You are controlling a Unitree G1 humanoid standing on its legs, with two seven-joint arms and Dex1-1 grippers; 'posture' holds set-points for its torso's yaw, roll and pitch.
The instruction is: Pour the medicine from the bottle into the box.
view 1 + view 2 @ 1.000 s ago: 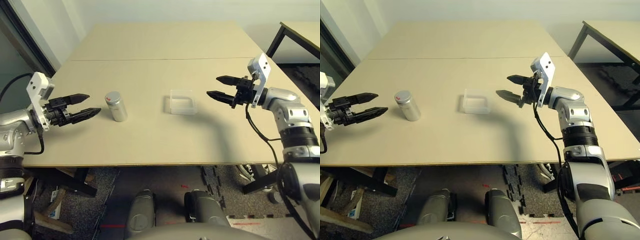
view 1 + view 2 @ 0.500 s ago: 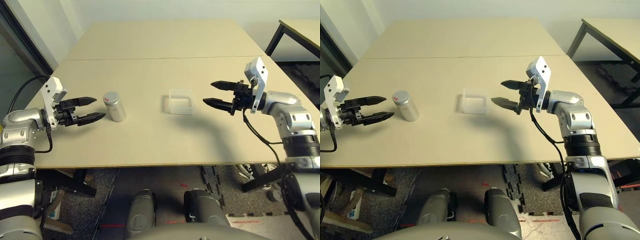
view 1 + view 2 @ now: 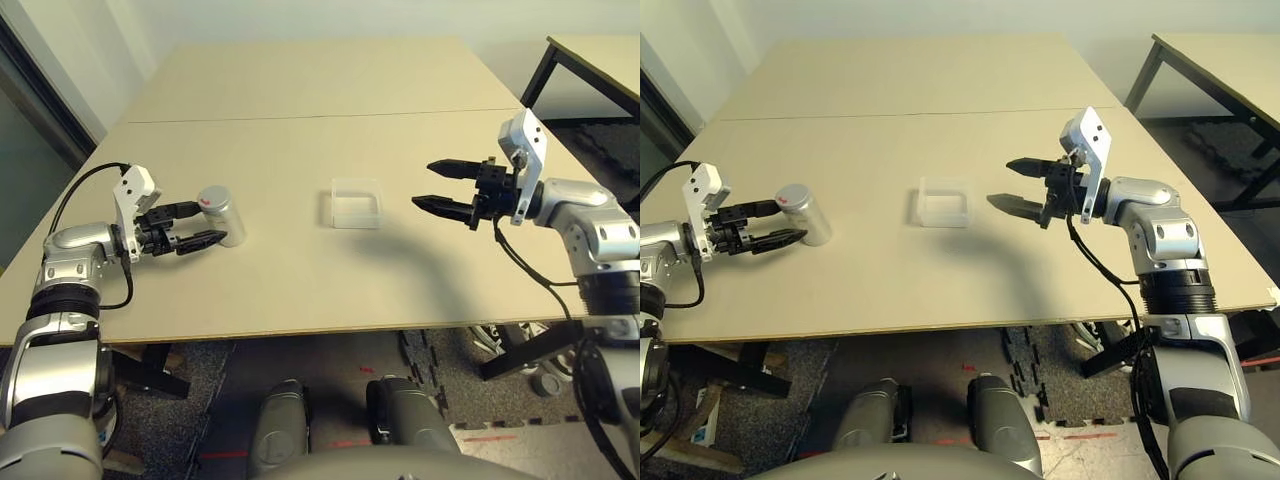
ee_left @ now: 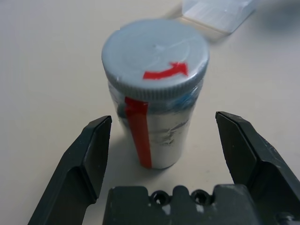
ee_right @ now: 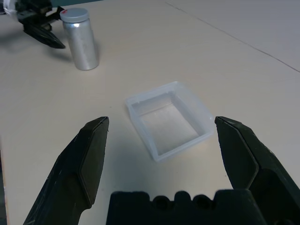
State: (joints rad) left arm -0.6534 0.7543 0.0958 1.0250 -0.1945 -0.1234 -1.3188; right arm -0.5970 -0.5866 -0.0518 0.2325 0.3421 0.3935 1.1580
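A: Where is the bottle (image 3: 221, 214)?
B: Upright on the table (image 3: 300, 270), capped, well left of the box (image 3: 356, 203). One bottle, one box; the clear box looks empty.
A: And the claws?
B: Left gripper (image 3: 199, 224) released, fingers flanking the bottle, not touching. Right gripper (image 3: 443, 186) spread wide, holding nothing, right of the box.

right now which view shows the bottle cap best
The left wrist view: the bottle cap is close, its red arrow clear, between the open left hand. Both eye views and the right wrist view show it small.
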